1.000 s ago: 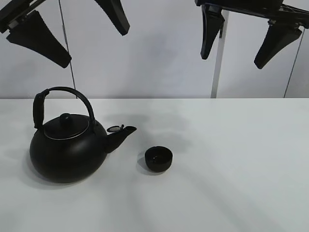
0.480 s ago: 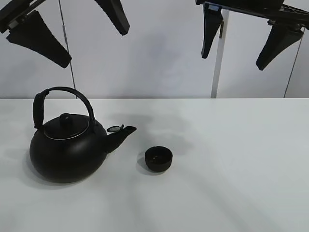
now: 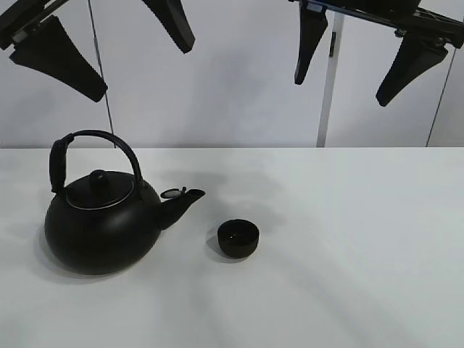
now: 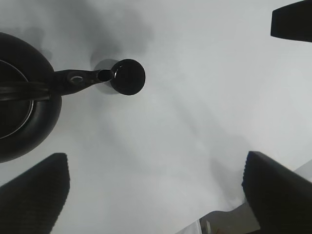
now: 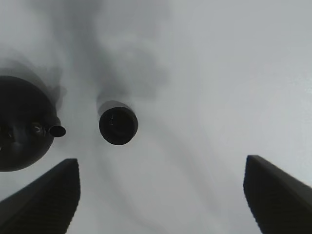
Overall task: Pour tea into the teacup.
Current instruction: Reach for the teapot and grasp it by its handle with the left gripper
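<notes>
Kettle (image 3: 101, 225) is sitting on the left part of the desk (image 3: 348, 254), and its spout (image 3: 185, 199) is pointing toward the teacup (image 3: 238, 238). I think it is placed so for an easy tilt. High above it, your left tool (image 3: 138, 67) is hanging released, jaws spread wide, grasping nothing. Probably it is waiting there to come down on the arched handle (image 3: 94, 138). The teacup is standing upright near the desk's middle, just beside the spout tip but not touching. On the right, your right tool (image 3: 341, 87) is hanging released too, empty, well apart from the teacup.
</notes>
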Tool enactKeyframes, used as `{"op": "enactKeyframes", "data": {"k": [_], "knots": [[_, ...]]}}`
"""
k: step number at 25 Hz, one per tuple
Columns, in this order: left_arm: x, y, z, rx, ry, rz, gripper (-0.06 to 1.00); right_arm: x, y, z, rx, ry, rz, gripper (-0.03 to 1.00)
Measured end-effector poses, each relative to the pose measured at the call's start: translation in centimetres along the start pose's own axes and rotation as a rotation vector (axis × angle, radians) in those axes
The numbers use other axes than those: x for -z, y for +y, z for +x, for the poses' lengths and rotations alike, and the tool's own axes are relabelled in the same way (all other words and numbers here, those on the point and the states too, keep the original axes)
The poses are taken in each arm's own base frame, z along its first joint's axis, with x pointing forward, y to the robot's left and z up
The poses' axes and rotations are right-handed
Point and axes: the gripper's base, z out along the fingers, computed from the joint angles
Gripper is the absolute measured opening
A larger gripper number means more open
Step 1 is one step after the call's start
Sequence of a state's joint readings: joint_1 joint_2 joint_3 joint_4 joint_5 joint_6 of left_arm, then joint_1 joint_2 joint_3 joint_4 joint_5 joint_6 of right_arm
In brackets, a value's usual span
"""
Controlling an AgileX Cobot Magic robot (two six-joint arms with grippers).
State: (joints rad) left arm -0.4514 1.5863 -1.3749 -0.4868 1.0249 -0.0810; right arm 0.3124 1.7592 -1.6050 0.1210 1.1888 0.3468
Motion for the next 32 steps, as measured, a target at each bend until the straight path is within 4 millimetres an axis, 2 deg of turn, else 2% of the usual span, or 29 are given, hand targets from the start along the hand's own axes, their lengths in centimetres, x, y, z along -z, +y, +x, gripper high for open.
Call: {"op": "enactKeyframes", "data": {"k": [32], "knots": [[0.00,0.00,0.00,0.000,0.000,0.000,0.69,0.00,0.09,-0.10,-0.005,-0.011,-0.010,0.63]]}}
